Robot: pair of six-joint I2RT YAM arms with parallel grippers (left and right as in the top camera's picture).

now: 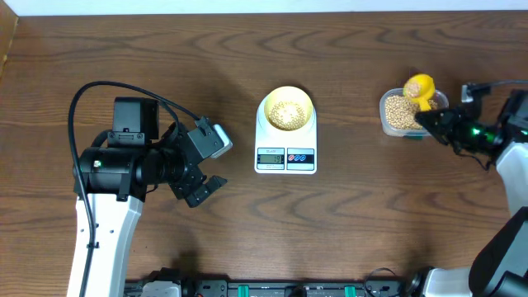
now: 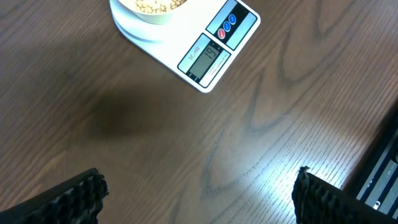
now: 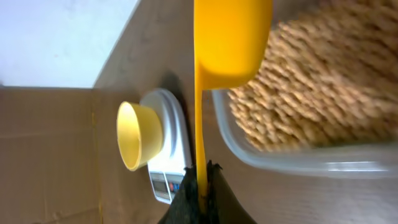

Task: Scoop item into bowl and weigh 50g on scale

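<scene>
The left arm (image 1: 103, 214) rises from the near left edge as a white link, bends at a black elbow, and reaches to the robot's right with its wrist turned downward. The left gripper (image 2: 199, 202) hangs above the desk (image 2: 186, 137), its jaws spread wide with nothing between them; the ribbed black fingers (image 2: 78, 199) sit at opposite lower corners of the wrist view. The right arm (image 1: 507, 223) comes up along the far right side, with a green light on its black wrist. The right gripper (image 1: 431, 118) points left, its jaws pinched tight on the thin handle of a yellow scoop (image 3: 230, 37).
</scene>
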